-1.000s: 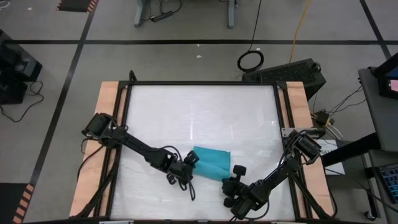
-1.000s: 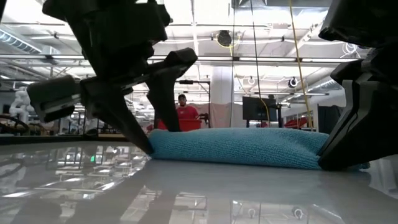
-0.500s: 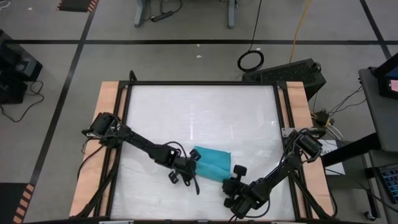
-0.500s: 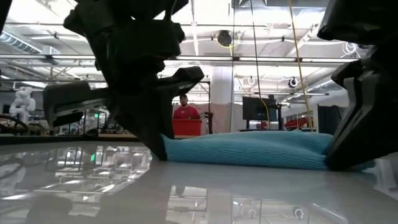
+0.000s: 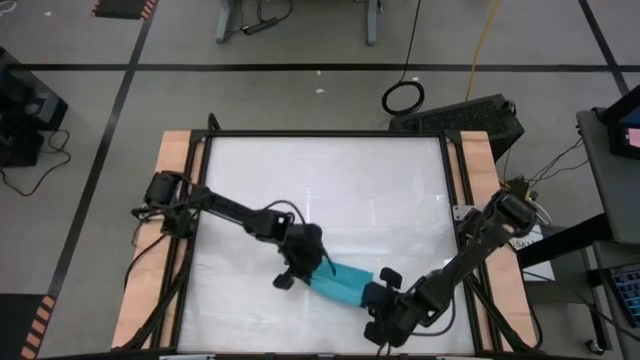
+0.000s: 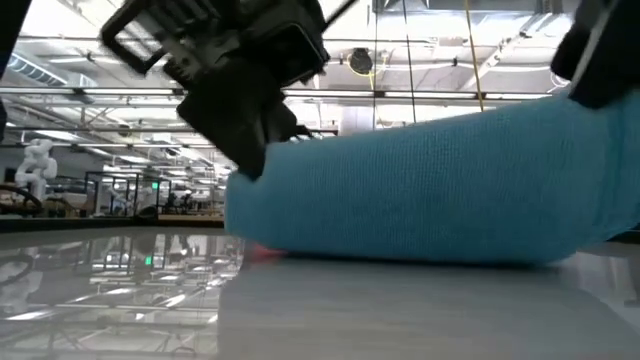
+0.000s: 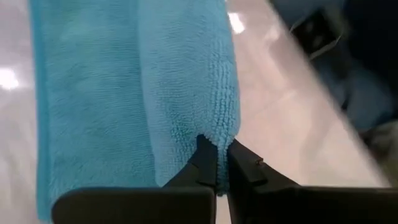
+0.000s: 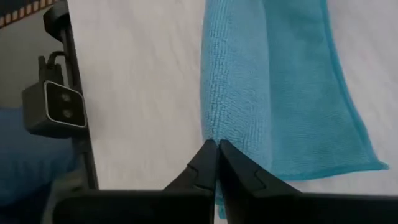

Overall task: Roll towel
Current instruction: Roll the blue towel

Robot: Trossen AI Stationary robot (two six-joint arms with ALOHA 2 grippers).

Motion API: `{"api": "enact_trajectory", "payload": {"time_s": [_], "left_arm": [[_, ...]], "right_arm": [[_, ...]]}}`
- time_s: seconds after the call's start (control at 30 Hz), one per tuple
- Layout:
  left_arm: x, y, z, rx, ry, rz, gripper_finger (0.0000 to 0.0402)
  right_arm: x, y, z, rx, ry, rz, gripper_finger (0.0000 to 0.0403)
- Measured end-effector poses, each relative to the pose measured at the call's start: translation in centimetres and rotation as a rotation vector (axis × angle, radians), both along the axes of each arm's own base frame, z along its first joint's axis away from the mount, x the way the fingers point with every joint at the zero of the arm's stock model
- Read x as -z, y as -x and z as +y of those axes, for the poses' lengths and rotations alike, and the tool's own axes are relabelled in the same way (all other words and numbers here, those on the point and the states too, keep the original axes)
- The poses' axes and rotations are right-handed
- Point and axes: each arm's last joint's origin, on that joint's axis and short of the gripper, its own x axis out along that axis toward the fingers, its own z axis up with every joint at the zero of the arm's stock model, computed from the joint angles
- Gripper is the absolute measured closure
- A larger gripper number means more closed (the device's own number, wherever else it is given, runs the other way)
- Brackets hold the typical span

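Towel (image 5: pixel 340 282) lying on white bench (image 5: pixel 320 180), folded into narrow band. Pinched at opposite ends by left pincer (image 5: pixel 305 262) and right pincer (image 5: pixel 378 296), both closed on cloth edge. Mid-roll, apparently; next needs both ends turned over together, evenly.

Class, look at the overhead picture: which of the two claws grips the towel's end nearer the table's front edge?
The right claw. It pinches the towel at its lower end, nearest the table's front edge, while the left claw holds the opposite end, farther in.
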Motion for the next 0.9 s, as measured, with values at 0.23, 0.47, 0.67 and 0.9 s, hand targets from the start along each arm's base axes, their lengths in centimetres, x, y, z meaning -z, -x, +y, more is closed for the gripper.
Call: {"api": "enact_trajectory", "payload": {"time_s": [0.23, 0.47, 0.67, 0.9], "left_arm": [[1.0, -0.6, 1.8, -0.143, 0.097, 0.125, 0.0392], [2.4, -0.4, 2.2, -0.188, 0.078, 0.221, 0.0392], [2.6, -0.5, 2.4, -0.206, 0.058, 0.221, 0.0392], [2.7, -0.5, 2.8, -0.230, 0.038, 0.223, 0.0392]], "right_arm": [[0.4, -1.3, -2.2, -0.020, -0.063, 0.104, 0.0399], [2.3, -1.5, -4.0, 0.008, -0.066, 0.113, 0.0399], [3.5, -1.3, -4.9, 0.036, -0.087, 0.133, 0.0399], [3.4, -1.4, -4.4, -0.105, -0.026, 0.071, 0.0376]]}}
